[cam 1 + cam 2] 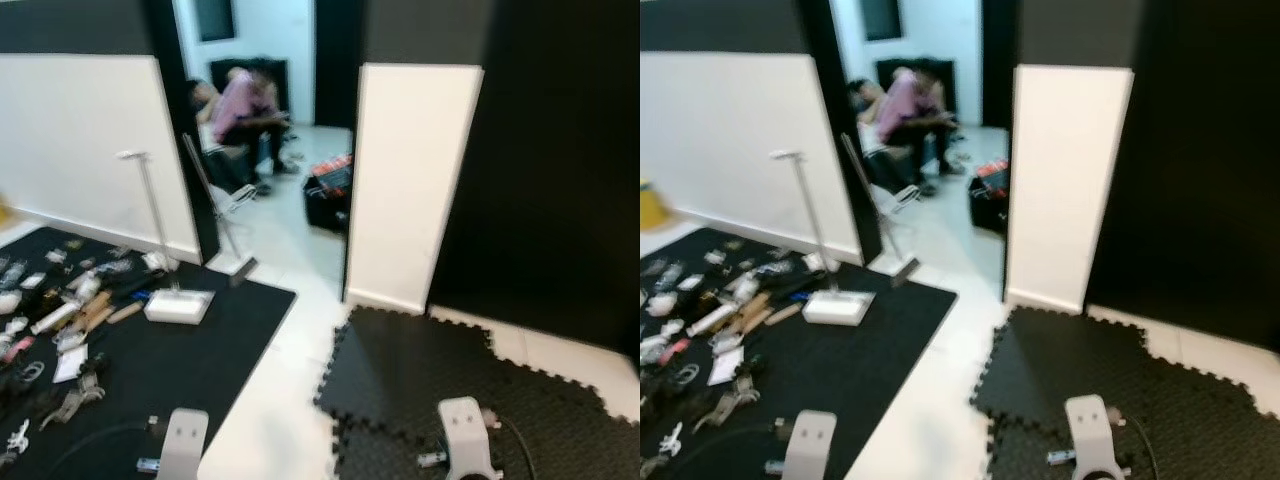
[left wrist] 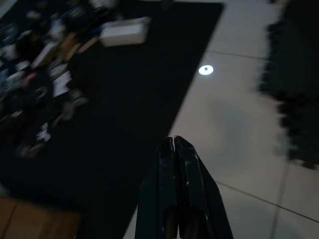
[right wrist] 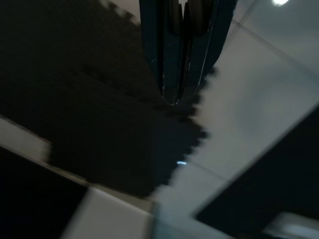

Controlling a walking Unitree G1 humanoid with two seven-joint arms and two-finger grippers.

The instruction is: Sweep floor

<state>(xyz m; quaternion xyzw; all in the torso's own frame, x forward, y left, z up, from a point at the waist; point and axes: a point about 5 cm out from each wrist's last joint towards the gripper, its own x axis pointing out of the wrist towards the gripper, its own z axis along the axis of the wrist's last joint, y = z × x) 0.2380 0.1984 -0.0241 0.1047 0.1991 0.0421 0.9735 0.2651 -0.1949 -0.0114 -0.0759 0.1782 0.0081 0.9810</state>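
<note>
White tiled floor [image 1: 290, 390] looks unswept to me; nothing is started. My long-handled broom [image 1: 213, 205] leans against the black-and-white wall [image 1: 90, 130], well apart. Left end effector [image 2: 173, 142] and right end effector [image 3: 173, 99] hang pressed together, empty.

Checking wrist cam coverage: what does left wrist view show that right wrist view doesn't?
Left wrist view alone: the left end effector, fingers together, and the scattered small clutter. Right wrist view alone: the right end effector, fingers together. Both share the white tiled floor, the flat black rug, the white rectangular dustpan base and the black interlocking foam mat.
</note>
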